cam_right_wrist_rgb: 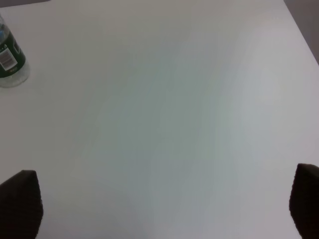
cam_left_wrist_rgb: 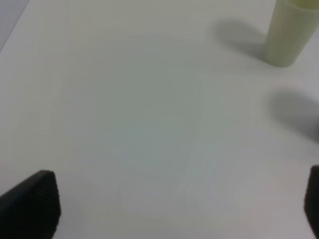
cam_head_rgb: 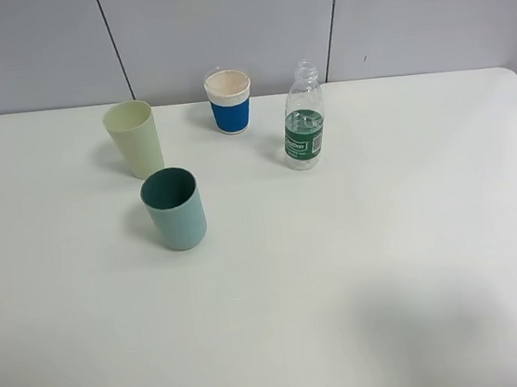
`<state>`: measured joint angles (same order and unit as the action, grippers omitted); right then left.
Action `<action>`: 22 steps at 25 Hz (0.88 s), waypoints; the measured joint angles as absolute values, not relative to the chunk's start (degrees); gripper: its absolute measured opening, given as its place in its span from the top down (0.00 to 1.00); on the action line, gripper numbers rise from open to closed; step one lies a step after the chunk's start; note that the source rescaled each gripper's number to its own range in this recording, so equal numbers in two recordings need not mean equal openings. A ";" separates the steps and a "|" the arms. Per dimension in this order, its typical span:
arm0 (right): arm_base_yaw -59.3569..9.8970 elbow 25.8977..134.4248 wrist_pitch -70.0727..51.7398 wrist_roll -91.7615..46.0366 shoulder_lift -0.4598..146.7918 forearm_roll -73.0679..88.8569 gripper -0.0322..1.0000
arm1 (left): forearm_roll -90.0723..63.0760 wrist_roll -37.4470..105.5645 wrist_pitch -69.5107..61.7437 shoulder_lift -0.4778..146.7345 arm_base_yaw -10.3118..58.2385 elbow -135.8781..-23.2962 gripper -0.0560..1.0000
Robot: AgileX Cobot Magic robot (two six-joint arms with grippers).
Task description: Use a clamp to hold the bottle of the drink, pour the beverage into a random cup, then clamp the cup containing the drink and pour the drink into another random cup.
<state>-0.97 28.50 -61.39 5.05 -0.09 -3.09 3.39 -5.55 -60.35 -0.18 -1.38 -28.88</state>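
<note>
The clear ribbed bottle with a green label stands uncapped at the back of the white table, right of centre; its base also shows in the right wrist view as bottle. A teal cylindrical cup stands left of centre. Behind it is the pale yellow-green tapered cup, seen too in the left wrist view as cup. Whether any cup holds liquid cannot be told. Neither arm appears in the exterior view. My left gripper and right gripper hang open over bare table, fingertips far apart, holding nothing.
A white paper cup with a blue sleeve stands at the back between the pale cup and the bottle. The table ends at a grey panelled wall behind and at an edge on the right.
</note>
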 joint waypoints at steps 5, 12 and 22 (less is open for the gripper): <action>-0.97 28.50 -61.39 5.05 -0.09 -3.09 0.01 | 2.29 -4.00 -60.35 -0.18 -1.38 -28.88 0.01; -0.97 28.50 -61.39 5.05 -0.09 -3.09 0.01 | -1.87 1.33 -60.35 -0.18 -1.38 -28.88 0.01; -0.97 28.50 -61.39 5.05 -0.09 -3.09 0.01 | -2.13 1.88 -60.35 -0.18 -1.38 -28.88 0.01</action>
